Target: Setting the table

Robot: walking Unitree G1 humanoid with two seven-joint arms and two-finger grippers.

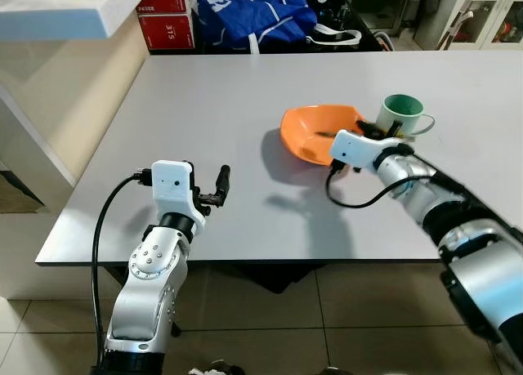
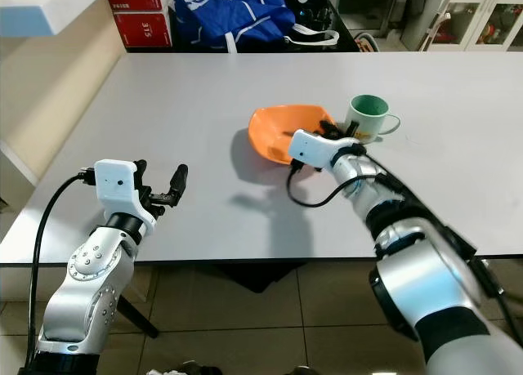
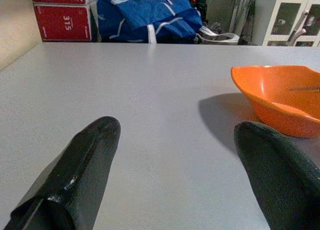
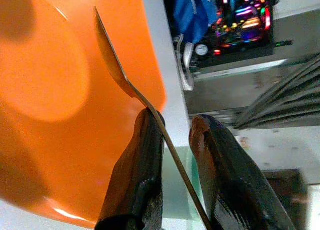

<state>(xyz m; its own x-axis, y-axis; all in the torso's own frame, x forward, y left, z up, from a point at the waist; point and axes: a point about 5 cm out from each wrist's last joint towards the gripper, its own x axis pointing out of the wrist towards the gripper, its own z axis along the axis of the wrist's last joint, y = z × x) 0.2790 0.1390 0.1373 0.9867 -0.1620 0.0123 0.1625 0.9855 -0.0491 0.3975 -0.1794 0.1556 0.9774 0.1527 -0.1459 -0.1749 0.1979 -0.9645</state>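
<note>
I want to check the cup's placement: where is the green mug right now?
In the left eye view the green mug stands on the gray table, on the robot's right side, beside the orange bowl.

Glossy orange plastic bowl; metal spoon

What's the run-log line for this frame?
step: spoon into orange bowl | right gripper: at the spoon's handle, above the bowl | left gripper: open, idle over table | mug: beside bowl

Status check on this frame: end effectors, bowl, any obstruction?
Right end effector at the orange bowl, a spoon between its fingers. Left end effector open, low over the table. Mug beside the bowl.
</note>
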